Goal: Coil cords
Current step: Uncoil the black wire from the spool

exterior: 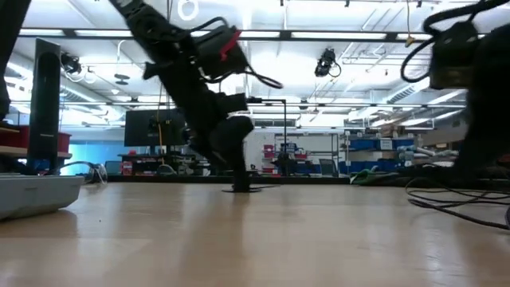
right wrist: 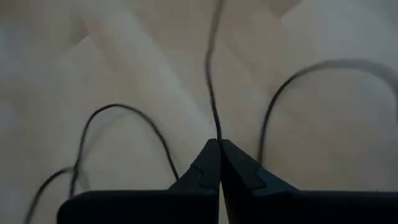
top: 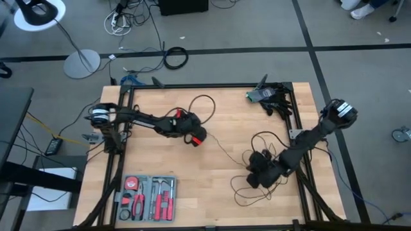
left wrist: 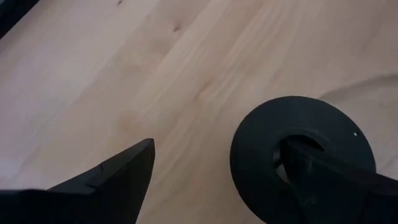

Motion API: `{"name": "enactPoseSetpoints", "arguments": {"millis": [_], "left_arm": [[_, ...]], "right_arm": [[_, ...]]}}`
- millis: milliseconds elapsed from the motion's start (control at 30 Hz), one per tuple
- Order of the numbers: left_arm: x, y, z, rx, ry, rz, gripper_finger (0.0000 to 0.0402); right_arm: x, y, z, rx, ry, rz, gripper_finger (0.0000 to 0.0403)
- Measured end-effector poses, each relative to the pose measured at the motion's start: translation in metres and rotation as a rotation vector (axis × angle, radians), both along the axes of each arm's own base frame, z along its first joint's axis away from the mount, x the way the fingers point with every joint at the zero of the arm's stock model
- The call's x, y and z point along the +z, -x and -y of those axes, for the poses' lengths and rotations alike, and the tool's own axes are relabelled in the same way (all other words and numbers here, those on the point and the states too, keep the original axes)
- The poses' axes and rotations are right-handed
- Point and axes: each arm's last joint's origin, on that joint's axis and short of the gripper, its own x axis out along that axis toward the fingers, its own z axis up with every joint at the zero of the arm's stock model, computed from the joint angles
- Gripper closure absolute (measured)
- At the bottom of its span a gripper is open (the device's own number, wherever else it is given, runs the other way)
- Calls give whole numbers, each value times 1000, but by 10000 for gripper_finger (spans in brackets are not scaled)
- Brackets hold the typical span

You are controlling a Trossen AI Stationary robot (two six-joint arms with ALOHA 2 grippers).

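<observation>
Right end effector (right wrist: 219, 144) has pinched fully closed on the cord (right wrist: 211, 93), near the table's (top: 212, 192) right-front. Left end effector (left wrist: 217, 180) gapes wide over the puck (left wrist: 261, 134) (mid-table), w/ nothing gripped. Cord sprawls in loose loops; coiling looks barely begun.

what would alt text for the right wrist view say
The right hand is shut on a thin black cord that runs away from its fingertips across the pale wooden table. More loops of the same cord curve over the wood on either side of the hand.
</observation>
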Motion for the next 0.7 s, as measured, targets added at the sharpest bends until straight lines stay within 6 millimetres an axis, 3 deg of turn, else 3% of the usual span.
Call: {"name": "enactPoseSetpoints", "arguments": {"millis": [233, 400, 533, 700], "left_arm": [[3, 26, -7, 26, 17, 37, 49], [7, 39, -16, 85, -28, 13, 49], [9, 39, -20, 97, -30, 19, 49], [11, 37, -22, 97, -25, 55, 49]], "right_arm": [[4, 24, -19, -18, -115, -26, 402], [7, 44, -29, -43, -164, -139, 403], [13, 53, -32, -91, -136, -170, 403], [17, 52, -36, -95, -115, -87, 400]]}}
